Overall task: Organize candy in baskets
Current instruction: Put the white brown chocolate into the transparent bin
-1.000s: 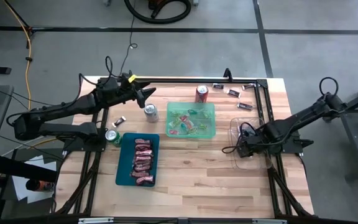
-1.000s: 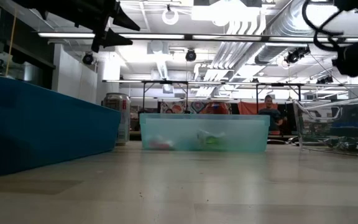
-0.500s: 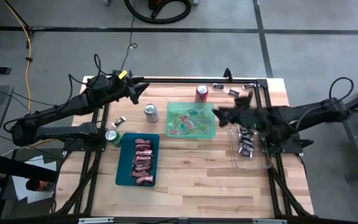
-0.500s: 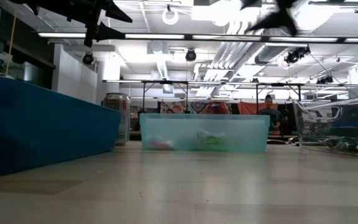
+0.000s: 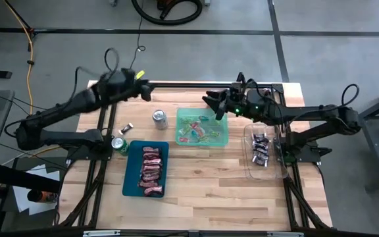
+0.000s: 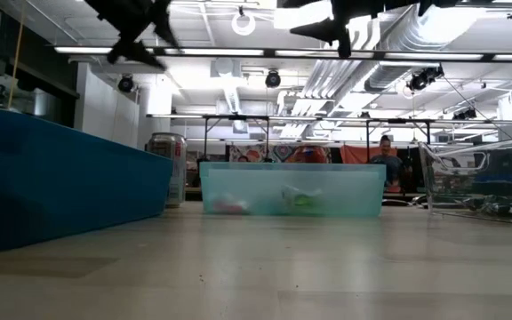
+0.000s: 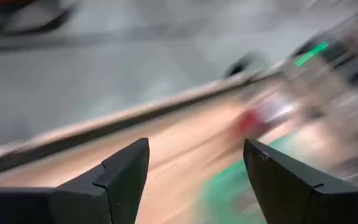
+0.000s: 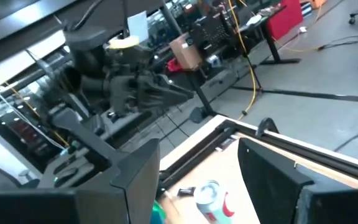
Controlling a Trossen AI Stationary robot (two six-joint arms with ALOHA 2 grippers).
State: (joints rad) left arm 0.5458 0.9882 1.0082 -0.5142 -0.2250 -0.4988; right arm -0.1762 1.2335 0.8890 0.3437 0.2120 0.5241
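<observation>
No writing on the wrappers or cans can be read. Nearest, the teal basket [image 5: 145, 170] holds red candy [image 5: 151, 170]. Beside it, the clear basket [image 5: 263, 154] holds dark candy [image 5: 260, 149]. Farther back, the right gripper [image 5: 210, 103] hangs open and empty over the green basket [image 5: 202, 126]. The left gripper [image 5: 147, 91] is open and empty too.

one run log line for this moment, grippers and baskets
left gripper: open, empty, raised at table's far edge | right gripper: open, empty, above translucent light green basket | dark teal basket: pink candies
</observation>
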